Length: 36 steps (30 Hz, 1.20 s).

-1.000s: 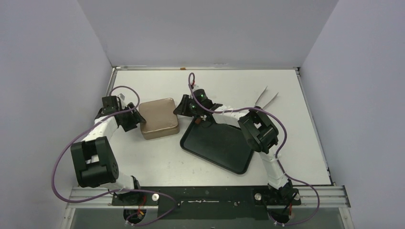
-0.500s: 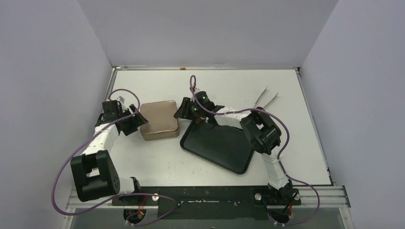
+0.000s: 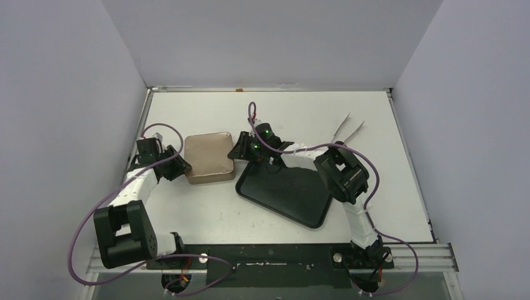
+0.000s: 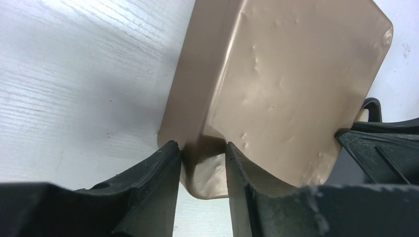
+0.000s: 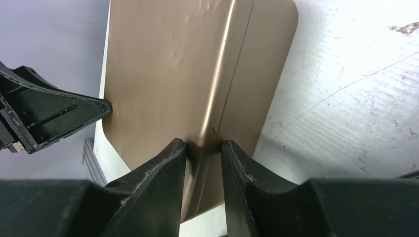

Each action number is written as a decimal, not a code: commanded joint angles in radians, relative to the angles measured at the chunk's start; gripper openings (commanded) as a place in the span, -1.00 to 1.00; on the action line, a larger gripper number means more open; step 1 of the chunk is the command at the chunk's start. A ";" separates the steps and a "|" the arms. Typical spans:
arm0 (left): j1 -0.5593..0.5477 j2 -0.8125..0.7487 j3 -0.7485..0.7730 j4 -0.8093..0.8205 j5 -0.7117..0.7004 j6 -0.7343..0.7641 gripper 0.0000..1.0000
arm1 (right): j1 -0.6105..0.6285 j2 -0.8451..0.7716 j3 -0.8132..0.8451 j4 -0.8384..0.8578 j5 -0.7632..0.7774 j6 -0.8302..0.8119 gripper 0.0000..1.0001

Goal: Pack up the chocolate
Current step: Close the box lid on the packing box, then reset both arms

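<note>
left to right across a white table [image 3: 387, 187]: the left gripper [image 3: 180, 165] is clamped on the left side of a square gold-brown tin [image 3: 209, 156]. in its wrist view the two fingers [image 4: 158, 173] straddle a rounded corner of the tin, one against the outer wall and one on the top face, both touching metal.

the tin lies flat with its top on. the chocolate cannot be seen in any view. whatever the tin holds is hidden, so which way the pieces point cannot be told.

the right gripper [image 3: 237, 150] meets the tin from the opposite side. its fingers [image 5: 170, 163] appear to pinch the ridge where the top face turns down into the side wall, though the contact itself sits in shadow. the left gripper's tip touches the tin's far edge in that same view.

just beside the tin, to its right, a black tray [image 3: 287, 194] sits skewed on the table, with the right arm reaching over its far corner. a pale pair of tweezers [image 3: 349, 130] lies well apart, toward the far right.
</note>
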 commanded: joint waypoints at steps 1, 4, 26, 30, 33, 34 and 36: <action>-0.012 0.017 0.024 -0.027 -0.008 0.013 -0.23 | 0.040 -0.020 -0.035 -0.074 -0.014 -0.014 -0.42; -0.011 0.013 0.088 -0.057 -0.043 0.026 -0.15 | 0.032 -0.022 -0.018 -0.095 0.008 -0.026 -0.43; -0.007 0.417 0.301 0.284 0.091 -0.005 -0.55 | -0.077 -0.027 0.279 -0.160 -0.045 -0.137 -0.67; 0.005 0.471 0.324 0.236 0.094 0.004 -0.56 | -0.070 0.088 0.385 -0.117 -0.114 -0.114 -0.90; 0.002 0.460 0.316 0.240 0.081 0.001 -0.56 | -0.068 0.187 0.450 -0.158 -0.110 -0.101 -1.00; 0.000 0.460 0.316 0.239 0.075 0.005 -0.56 | -0.072 0.208 0.448 -0.181 -0.081 -0.097 -1.00; -0.001 0.463 0.321 0.218 0.054 0.009 -0.56 | -0.088 0.253 0.413 -0.187 -0.026 -0.064 -1.00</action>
